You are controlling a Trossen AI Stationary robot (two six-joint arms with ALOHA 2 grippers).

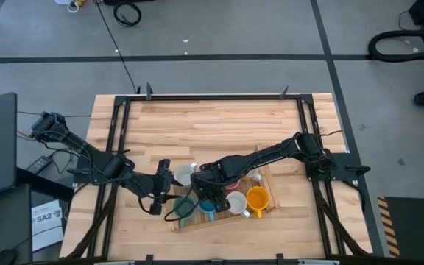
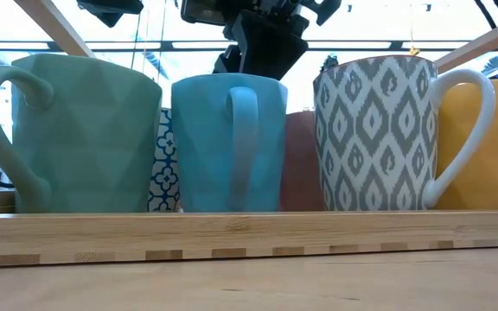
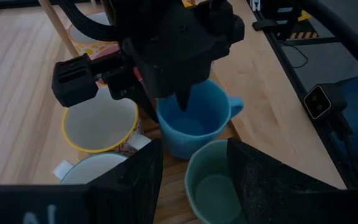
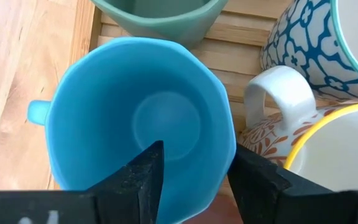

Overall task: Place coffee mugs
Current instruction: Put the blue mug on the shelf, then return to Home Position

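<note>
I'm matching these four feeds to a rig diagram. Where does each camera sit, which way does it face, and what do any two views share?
High view: above the table, facing straight down; shows both arms, the left tool and the right tool over the wooden tray.
Low view: at table height, facing level across the tray's edge; a dark tool hangs above the mugs.
Left wrist view: on the left arm, facing past its own fingers above the green mug.
Right wrist view: on the right arm, facing down; one finger inside the blue mug.
Shared: every view shows the blue mug.
</note>
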